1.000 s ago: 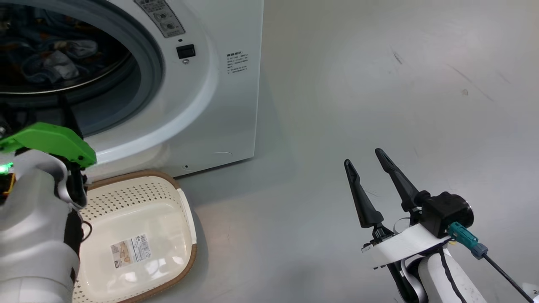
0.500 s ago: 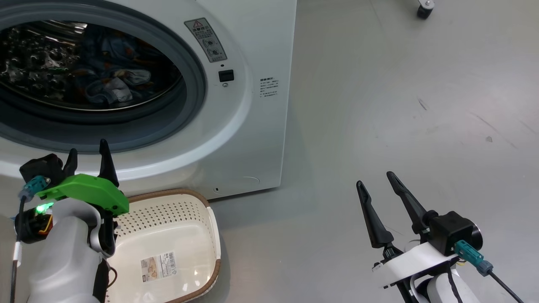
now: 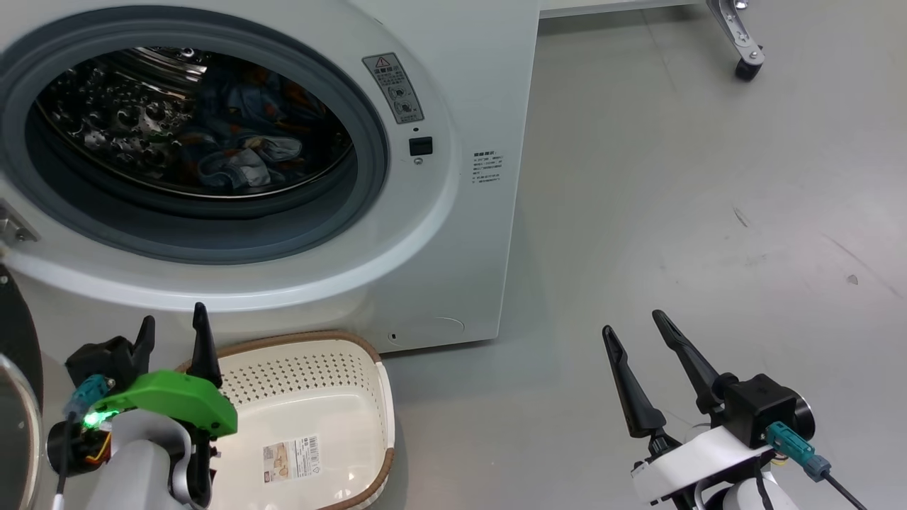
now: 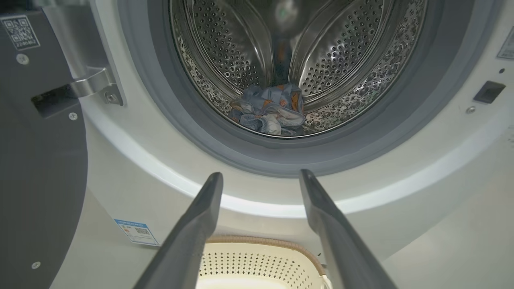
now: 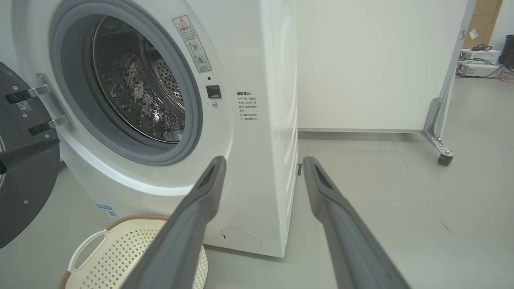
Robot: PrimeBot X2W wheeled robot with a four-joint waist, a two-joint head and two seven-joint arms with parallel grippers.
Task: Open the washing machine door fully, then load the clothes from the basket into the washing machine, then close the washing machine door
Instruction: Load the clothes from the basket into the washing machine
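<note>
The white washing machine [image 3: 468,234] stands with its mouth uncovered. Its door [image 4: 40,160] is swung wide to the left, and the dark rim shows at the head view's left edge [image 3: 14,340]. Light blue clothes [image 4: 269,110] with orange prints lie in the steel drum [image 3: 241,156]. The cream basket [image 3: 283,368] sits on the floor below the mouth, holding nothing but its label. My left gripper [image 3: 173,316] is open above the basket's left end, pointing at the drum [image 4: 261,174]. My right gripper [image 3: 633,322] is open over bare floor to the machine's right [image 5: 265,160].
A blue sticker [image 4: 136,232] is low on the machine's front. Behind and to the right stands a white panel [image 5: 377,60] on a castor [image 5: 443,158]. Grey floor [image 3: 708,212] stretches to the right of the machine.
The head camera has lifted and turned, so more of the drum and floor shows. My left gripper has drawn back from the drum mouth to above the basket. The right gripper has hardly moved.
</note>
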